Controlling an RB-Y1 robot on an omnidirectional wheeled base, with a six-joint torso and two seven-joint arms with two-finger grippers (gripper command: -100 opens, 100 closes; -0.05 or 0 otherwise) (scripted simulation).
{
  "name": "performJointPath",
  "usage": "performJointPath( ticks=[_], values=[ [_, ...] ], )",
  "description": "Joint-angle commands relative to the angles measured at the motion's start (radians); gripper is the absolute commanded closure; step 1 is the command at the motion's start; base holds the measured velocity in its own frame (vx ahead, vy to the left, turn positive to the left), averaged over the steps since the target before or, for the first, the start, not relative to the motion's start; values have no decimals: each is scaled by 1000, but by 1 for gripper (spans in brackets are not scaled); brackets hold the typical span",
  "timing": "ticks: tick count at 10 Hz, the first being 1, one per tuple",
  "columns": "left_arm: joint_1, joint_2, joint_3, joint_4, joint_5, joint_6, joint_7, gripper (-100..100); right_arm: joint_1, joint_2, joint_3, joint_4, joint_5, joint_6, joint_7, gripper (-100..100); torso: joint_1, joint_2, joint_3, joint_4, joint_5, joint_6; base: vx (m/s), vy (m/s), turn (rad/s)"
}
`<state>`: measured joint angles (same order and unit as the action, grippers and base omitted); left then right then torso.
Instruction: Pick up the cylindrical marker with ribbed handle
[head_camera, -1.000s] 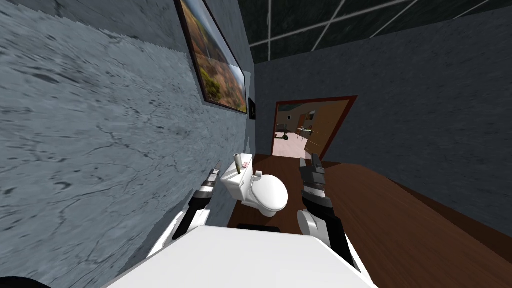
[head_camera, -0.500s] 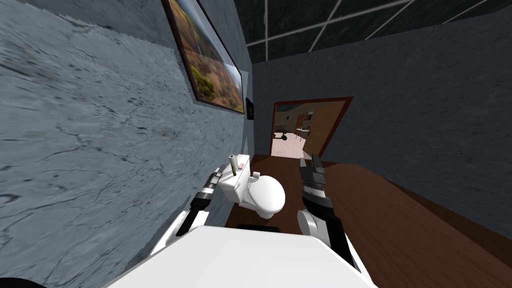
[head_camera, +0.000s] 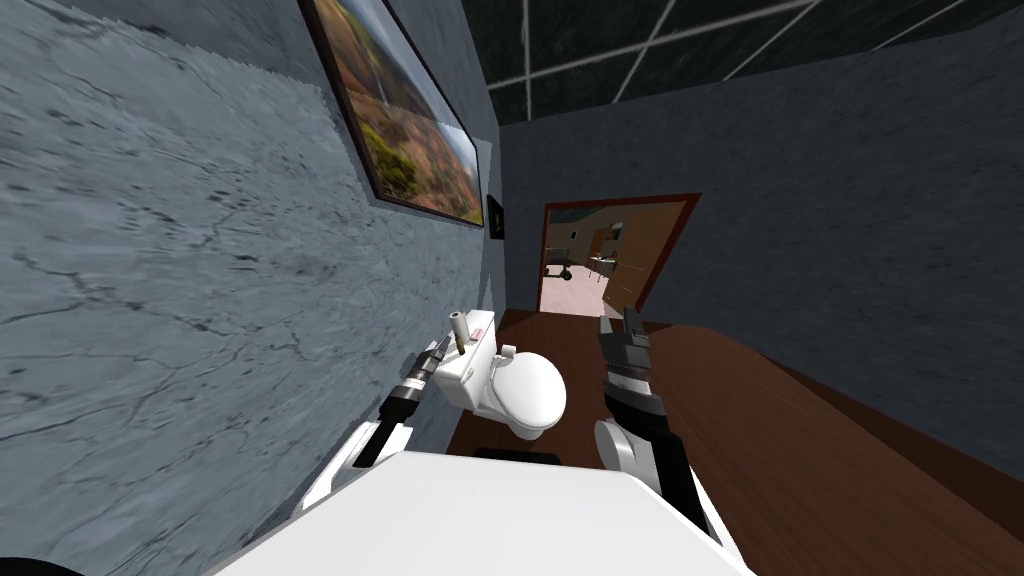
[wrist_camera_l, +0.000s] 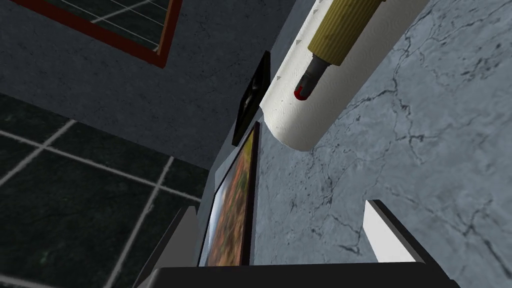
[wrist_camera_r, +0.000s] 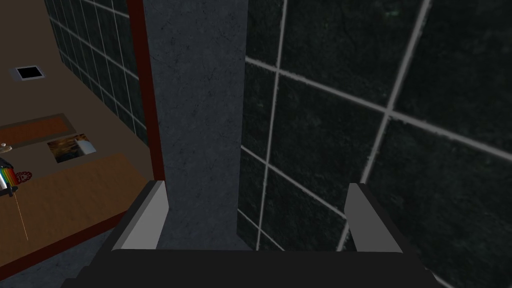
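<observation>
The marker (head_camera: 459, 331) sits on top of the white toilet tank (head_camera: 467, 372), on the side nearest the grey wall (head_camera: 200, 300). In the left wrist view we read it as a ribbed tan cylinder that narrows to a grey neck with a red tip, seen against the white paper roll on the tank. The left gripper (head_camera: 440, 347) is between the wall and the tank, just beside the marker. Its fingers (wrist_camera_l: 382, 235) are spread wide with nothing between them (the marker lies beyond the fingertips, apart from both). The right gripper (head_camera: 618, 320) is raised on the far side of the toilet bowl (head_camera: 530, 392), well apart from the marker, fingers (wrist_camera_r: 370, 220) likewise spread wide and empty.
</observation>
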<state>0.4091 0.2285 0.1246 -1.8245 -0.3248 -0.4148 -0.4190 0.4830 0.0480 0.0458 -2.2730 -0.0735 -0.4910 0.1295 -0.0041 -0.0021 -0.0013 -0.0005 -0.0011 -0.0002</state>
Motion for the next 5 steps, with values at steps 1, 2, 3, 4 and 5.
performJointPath(
  ticks=[1,2,3,4,5],
  values=[
    [-7,18,4,28,-22,9,-24,-100,0,0,0,0,0,0,0,0,0,0,0,0,0,0,30,-56,-20],
    [-17,44,11,68,-49,18,-53,-100,0,0,0,0,0,0,0,0,1,0,0,0,0,0,47,-77,-55],
    [-21,58,15,89,-63,22,-67,-100,0,0,0,0,0,0,0,0,0,-1,0,0,0,0,52,-75,-36],
    [-26,72,19,109,-77,27,-82,-100,0,0,0,0,0,0,0,0,0,-1,-1,0,0,0,55,-74,-22],
    [-31,85,23,130,-92,31,-97,-100,0,0,0,0,0,0,0,0,-1,-1,-1,0,0,0,50,-64,-19]
  ],
)
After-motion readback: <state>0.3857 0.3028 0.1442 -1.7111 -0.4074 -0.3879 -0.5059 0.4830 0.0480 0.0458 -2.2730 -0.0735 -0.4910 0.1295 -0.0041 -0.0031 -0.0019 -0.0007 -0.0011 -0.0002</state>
